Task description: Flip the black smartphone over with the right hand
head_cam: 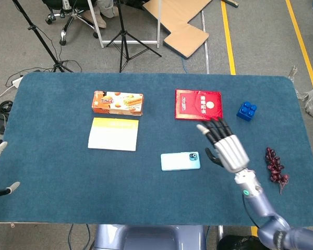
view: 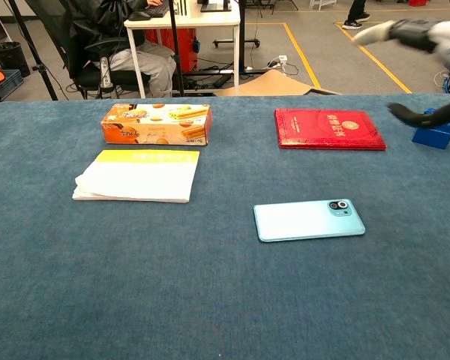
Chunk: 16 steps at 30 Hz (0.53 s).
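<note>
The smartphone lies flat on the blue table cloth, its light teal back and camera lens facing up. My right hand is raised above the table to the right of the phone, fingers spread, holding nothing and not touching it. Only the fingertips of my left hand show at the left edge of the head view, apart and holding nothing.
A red booklet lies behind the phone, a blue toy brick to its right. A snack box and a yellow-edged notepad sit at the left. Dark grapes lie near the right edge.
</note>
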{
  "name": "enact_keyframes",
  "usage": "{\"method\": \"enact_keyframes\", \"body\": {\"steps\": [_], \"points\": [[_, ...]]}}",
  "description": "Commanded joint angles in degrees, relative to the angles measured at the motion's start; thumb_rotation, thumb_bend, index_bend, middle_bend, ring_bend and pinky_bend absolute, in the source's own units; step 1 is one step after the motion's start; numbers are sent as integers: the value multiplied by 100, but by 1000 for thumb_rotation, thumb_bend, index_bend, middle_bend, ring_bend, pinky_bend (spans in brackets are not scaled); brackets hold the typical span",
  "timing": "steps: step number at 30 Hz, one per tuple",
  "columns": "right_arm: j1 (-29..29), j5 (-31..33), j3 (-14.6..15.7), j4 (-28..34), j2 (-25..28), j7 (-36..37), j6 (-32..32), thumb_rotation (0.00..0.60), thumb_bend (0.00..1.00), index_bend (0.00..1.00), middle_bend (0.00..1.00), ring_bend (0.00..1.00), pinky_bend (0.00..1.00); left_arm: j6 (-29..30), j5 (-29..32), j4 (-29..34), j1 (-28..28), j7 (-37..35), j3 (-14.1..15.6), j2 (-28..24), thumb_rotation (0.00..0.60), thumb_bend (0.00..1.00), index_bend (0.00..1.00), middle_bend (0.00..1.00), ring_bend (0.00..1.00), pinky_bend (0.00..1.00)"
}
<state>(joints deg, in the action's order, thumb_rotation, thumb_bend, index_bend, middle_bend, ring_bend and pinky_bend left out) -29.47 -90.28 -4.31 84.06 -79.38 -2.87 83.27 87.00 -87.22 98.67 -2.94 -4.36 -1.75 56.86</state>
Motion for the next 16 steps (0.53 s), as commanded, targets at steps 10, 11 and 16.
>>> {"method": "enact_keyframes", "body": {"steps": [10, 11, 16], "points": [[1498, 448, 545, 1432, 1264, -302, 863, 600, 0, 45, 0, 0, 0, 317, -451, -200, 77, 12, 106, 206, 600, 0, 0, 0, 0, 0], [1550, 428, 571, 1392, 1259, -290, 895, 600, 0, 46, 0, 0, 0, 322, -461, -196, 80, 9, 112, 200, 600, 0, 0, 0, 0, 0], [1805, 412, 619, 1139, 1222, -150, 986, 600, 0, 50, 0, 0, 0, 365, -514, -169, 105, -57, 143, 143, 600, 0, 0, 0, 0, 0]]}}
